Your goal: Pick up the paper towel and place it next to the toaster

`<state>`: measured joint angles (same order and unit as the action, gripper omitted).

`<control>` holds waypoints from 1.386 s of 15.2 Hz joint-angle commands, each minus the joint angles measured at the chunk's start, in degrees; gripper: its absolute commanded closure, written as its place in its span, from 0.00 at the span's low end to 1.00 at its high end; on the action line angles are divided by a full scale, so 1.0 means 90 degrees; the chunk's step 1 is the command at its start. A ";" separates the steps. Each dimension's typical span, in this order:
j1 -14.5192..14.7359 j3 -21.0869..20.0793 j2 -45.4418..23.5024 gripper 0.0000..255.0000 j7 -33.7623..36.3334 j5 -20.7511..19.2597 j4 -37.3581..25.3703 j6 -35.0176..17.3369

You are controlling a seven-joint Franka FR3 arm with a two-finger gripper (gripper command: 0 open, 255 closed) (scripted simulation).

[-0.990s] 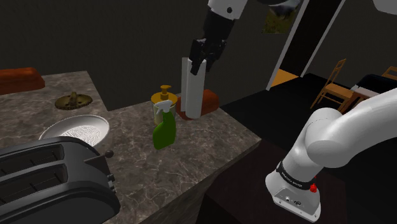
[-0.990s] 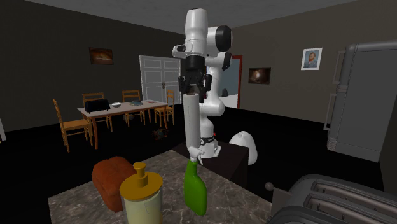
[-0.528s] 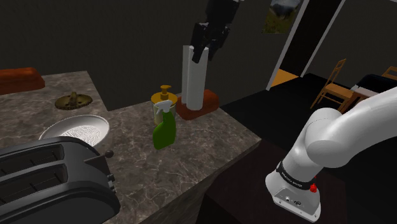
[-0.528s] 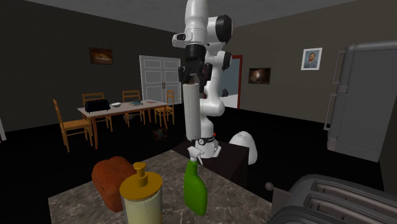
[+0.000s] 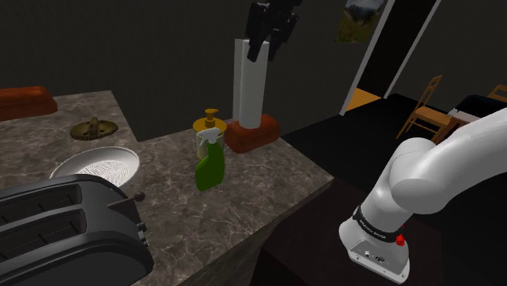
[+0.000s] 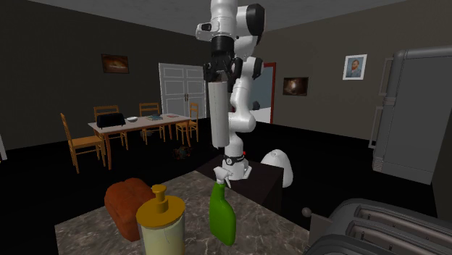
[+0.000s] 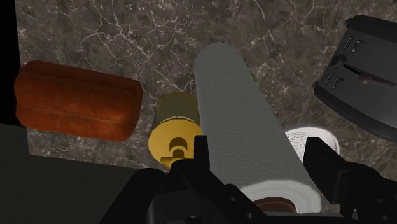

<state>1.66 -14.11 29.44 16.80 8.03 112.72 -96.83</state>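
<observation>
Jaws: closed on the upper end of the paper towel [image 5: 249, 81]. In the wrist view a black finger [image 7: 321, 159] presses on each side of the roll, and nothing else is between them.
Paper towel: a white roll in the air, at the upper middle of the shoulder view. In the second exterior view its lower end hangs well above the table [image 5: 268, 195].
Long axis: upright, running straight down from the jaws.
Toaster: the dark toaster [image 5: 65, 236] stands in the lower left corner of the shoulder view, well apart from the roll.
Coming move: as I judge it, the roll must travel toward the lower left of the shoulder view and then go down on the bare table beside the toaster.
In the way: a green spray bottle [image 5: 209, 168] and a yellow pump bottle [image 5: 207, 123] stand just beside each other, between the roll and the toaster. A brown loaf [image 5: 258, 134] lies off to one side of the roll, and a white bowl [image 5: 122, 154] sits near the toaster.
Risk: the roll is long, so its lower end could knock over the spray bottle if it is carried low. I would carry it high until it is past the bottles.
</observation>
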 commanded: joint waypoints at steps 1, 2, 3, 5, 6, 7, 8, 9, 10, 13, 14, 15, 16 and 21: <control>-0.0013 0.0012 -0.0070 1.00 0.0005 -0.0020 -0.0227 0.0160; -0.0019 0.0014 -0.0106 1.00 0.0012 -0.0028 -0.0345 0.0243; -0.0021 0.0015 -0.0123 1.00 0.0016 -0.0033 -0.0403 0.0284; -0.0003 -0.0243 -0.0469 1.00 0.0302 -0.0065 -0.0711 0.0222; 0.0005 -0.0373 -0.0651 1.00 0.0448 -0.0095 -0.0876 0.0196; 0.0015 -0.0504 -0.0839 1.00 0.0597 -0.0135 -0.1051 0.0174; 0.0023 -0.0636 -0.1035 1.00 0.0748 -0.0184 -0.1235 0.0157; 0.0034 -0.0769 -0.1238 1.00 0.0903 -0.0245 -0.1429 0.0145; 0.0047 -0.0904 -0.1450 1.00 0.1062 -0.0319 -0.1634 0.0139; 0.0114 -0.1309 -0.2141 1.00 0.1561 -0.0621 -0.2316 0.0163; 0.0152 -0.1443 -0.2393 1.00 0.1735 -0.0752 -0.2570 0.0188; 0.0203 -0.1573 -0.2657 1.00 0.1913 -0.0901 -0.2839 0.0224; 0.0267 -0.1700 -0.2935 1.00 0.2093 -0.1066 -0.3125 0.0273; 0.0929 -0.2184 -0.4543 1.00 0.2967 -0.2145 -0.4920 0.0766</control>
<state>8.50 -32.97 -7.75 41.81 -8.75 72.57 -91.07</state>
